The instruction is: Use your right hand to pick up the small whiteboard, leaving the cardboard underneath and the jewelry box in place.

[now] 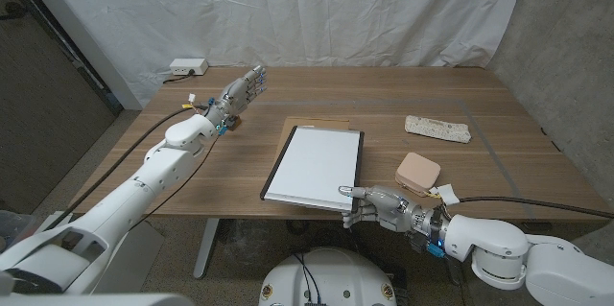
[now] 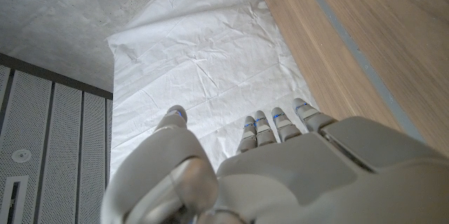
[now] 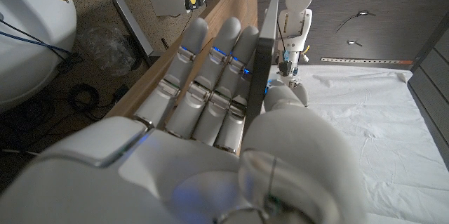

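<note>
The small whiteboard (image 1: 314,166) lies near the middle of the wooden counter (image 1: 403,90), its near edge reaching the counter's front edge. Its white face is bordered by a thin dark frame. Under its far end a strip of brown cardboard (image 1: 321,124) shows beyond the frame.

The right hand (image 1: 376,206) is at the whiteboard's near right corner, closed on it: in the head view the thumb lies on top of the white face at the corner, and the other fingers go under the board. The right wrist view shows the same grip from behind, with the fingers (image 3: 210,76) stretched along the underside and the thumb on the other side of the board's dark edge (image 3: 263,55), so the board is pinched between them. Whether the board has left the cardboard cannot be told.

Just beside that hand, on its far side, sits the jewelry box (image 1: 419,171), a small pale pink rounded case, apart from the whiteboard's right edge. Farther back on the right of the counter lies a light, speckled cloth pouch (image 1: 437,129).

The left hand (image 1: 242,90) is well apart from the whiteboard, raised over the far left of the counter with its fingers straight and apart, holding nothing. A white power strip (image 1: 185,66) sits on the counter's far left corner, and a wrinkled white sheet (image 1: 317,9) hangs behind.
</note>
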{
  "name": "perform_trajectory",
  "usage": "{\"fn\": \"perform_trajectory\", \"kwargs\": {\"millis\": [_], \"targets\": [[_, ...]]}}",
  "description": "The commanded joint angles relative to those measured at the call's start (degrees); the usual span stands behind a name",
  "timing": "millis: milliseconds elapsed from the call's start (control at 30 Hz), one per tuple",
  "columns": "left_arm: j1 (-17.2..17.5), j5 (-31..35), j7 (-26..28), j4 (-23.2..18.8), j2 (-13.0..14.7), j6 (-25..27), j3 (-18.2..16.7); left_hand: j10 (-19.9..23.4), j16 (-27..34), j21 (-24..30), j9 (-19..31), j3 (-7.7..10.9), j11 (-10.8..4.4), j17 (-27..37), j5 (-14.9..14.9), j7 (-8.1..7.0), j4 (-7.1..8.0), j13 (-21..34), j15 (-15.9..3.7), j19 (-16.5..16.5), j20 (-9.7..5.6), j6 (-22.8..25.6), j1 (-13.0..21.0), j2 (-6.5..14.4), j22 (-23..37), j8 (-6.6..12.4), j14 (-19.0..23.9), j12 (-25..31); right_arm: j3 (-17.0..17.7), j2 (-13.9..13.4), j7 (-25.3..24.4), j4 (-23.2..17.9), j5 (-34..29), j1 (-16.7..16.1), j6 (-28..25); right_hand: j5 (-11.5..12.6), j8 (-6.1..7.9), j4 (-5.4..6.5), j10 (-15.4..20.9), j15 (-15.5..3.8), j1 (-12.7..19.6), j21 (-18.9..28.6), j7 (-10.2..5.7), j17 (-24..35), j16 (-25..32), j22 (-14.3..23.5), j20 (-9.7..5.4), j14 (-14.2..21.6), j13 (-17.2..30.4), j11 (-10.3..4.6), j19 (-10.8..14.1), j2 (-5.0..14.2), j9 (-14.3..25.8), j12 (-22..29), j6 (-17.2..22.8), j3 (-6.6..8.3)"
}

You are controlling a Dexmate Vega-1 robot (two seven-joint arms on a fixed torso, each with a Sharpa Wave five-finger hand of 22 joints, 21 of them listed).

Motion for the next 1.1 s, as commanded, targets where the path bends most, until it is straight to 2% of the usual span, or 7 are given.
{"fn": "perform_trajectory", "kwargs": {"millis": [33,533,733,1100], "targets": [[0.0,0.2,0.2,-1.2,0.7,0.8,-0.1,0.0,-0.2,-0.1,0.1,-0.30,0.06,0.1,0.0,0.13,-0.10,0.1,0.23,-0.1,-1.35,0.5,0.3,0.2,0.2,-0.10,-0.2,0.0,3.5,-1.5,-0.2,-1.0,0.4,-2.7,1.8,0.3,0.55,0.27,0.3,-0.19,7.3,0.6,-0.58,0.2,-0.1,0.2,-6.63,0.5,0.1,-0.35,-0.3,6.46,0.3,-0.1,0.1,0.25],[0.0,0.2,0.3,-0.8,0.5,0.5,-0.1,-0.1,-0.1,-0.1,0.1,-0.42,0.00,0.1,-0.1,0.13,-0.11,0.1,0.20,0.0,-1.36,0.5,0.3,0.3,0.2,-0.10,-0.1,0.0,8.0,-1.9,1.0,-1.8,1.3,-4.9,1.4,0.3,0.56,0.33,0.3,-0.18,7.5,1.2,-0.49,0.4,-0.1,0.3,-6.63,0.6,0.2,-0.38,-0.5,6.40,0.6,-0.3,0.2,0.18],[-0.1,0.1,0.3,-0.5,0.3,0.2,-0.2,-0.1,-0.2,-0.1,0.1,-0.48,-0.02,0.1,-0.1,-0.01,-0.11,0.1,0.17,-0.1,-1.37,0.2,0.3,0.3,0.2,-0.22,-0.2,0.0,11.5,-1.9,1.2,-2.3,1.3,-7.5,1.4,0.3,0.51,0.38,0.3,-0.17,7.5,1.5,-0.62,0.5,-0.2,0.4,-6.63,0.7,0.2,-0.36,-0.6,6.38,0.8,-0.4,0.1,0.14],[-0.5,0.4,0.2,-0.2,0.2,0.1,0.0,-0.2,-0.2,-0.1,0.1,-0.55,-0.07,0.1,-0.1,0.03,-0.13,0.1,0.24,0.0,-1.38,0.3,0.3,0.4,0.2,-0.18,-0.2,-0.1,16.1,1.1,3.3,-2.8,-0.3,-9.8,-0.9,0.3,0.49,0.45,0.3,-0.16,7.5,1.8,-0.62,0.6,-0.2,0.5,-6.62,0.7,0.3,-0.36,-0.7,6.39,0.9,-0.5,0.1,0.09]]}}
